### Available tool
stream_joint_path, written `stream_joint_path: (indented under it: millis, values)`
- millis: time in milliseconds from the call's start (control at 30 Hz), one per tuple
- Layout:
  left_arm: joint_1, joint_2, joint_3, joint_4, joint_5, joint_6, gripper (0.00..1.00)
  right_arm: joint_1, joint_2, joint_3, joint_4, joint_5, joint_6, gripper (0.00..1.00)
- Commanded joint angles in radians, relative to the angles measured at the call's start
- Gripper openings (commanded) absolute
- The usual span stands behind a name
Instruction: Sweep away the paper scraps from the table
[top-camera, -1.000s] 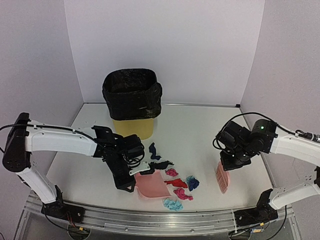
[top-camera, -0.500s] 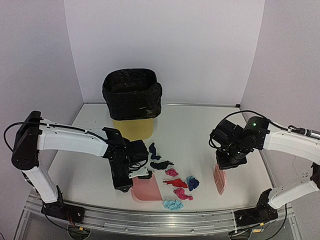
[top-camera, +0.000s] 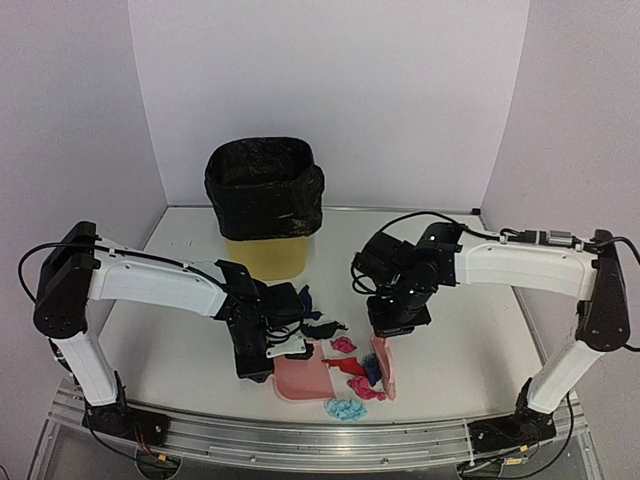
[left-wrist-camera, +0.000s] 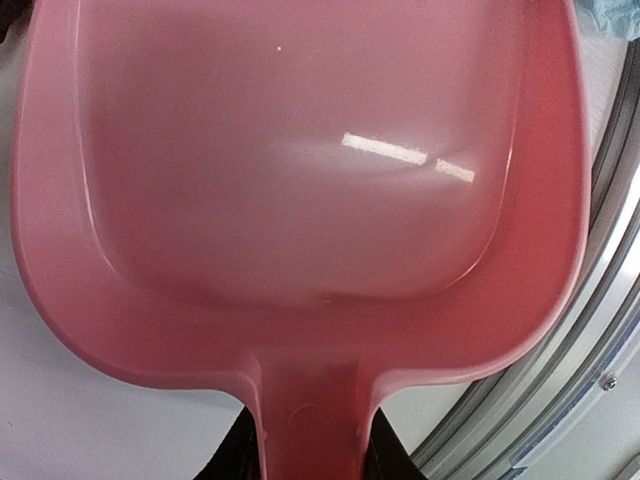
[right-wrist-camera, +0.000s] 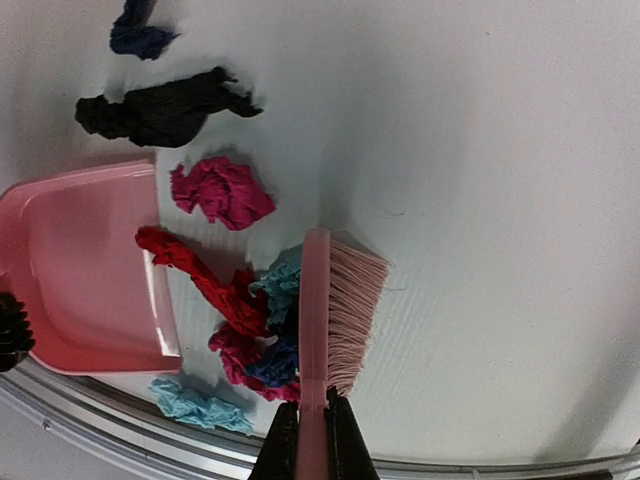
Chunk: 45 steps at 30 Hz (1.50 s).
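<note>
The paper scraps lie near the front middle of the table. Navy, black and pink wads lie apart. A red strip and blue and pink wads bunch against the pink brush. A light blue wad lies by the rail. My left gripper is shut on the handle of the pink dustpan, whose pan holds no scraps. My right gripper is shut on the brush, with red, teal and navy wads pressed on its left side, between it and the dustpan.
A yellow bin with a black liner stands at the back, behind the scraps. The aluminium rail runs along the front edge, close to the dustpan and the light blue wad. White walls enclose the table.
My right arm has swung left with the brush, from the right side to the scraps, bunching several of them towards the dustpan. The left gripper and dustpan have shifted slightly right.
</note>
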Motion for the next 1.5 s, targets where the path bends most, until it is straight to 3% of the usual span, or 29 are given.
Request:
stream_joint_path:
  millis: [0,200,433,833,1133,1467]
  values:
    - [-0.001,0.018,-0.022,0.024,-0.011,0.016,0.0,0.051,0.113,0.105,0.109,-0.11,0.017,0.0]
    - [-0.001,0.006,-0.049,0.049,0.0,0.007,0.0,0.094,0.229,0.235,0.146,-0.159,0.016,0.0]
    - [-0.001,-0.031,-0.09,0.114,0.039,-0.003,0.0,0.106,0.227,0.277,0.153,-0.142,0.002,0.0]
    - [-0.001,-0.127,-0.205,0.352,0.058,-0.008,0.0,0.103,-0.036,0.109,0.093,0.222,-0.032,0.0]
    - [0.001,-0.188,-0.24,0.473,-0.003,-0.031,0.0,0.104,-0.22,0.017,0.038,0.381,0.001,0.0]
    - [0.001,-0.251,-0.106,0.433,0.007,0.023,0.0,0.095,-0.349,-0.122,-0.022,0.503,0.088,0.0]
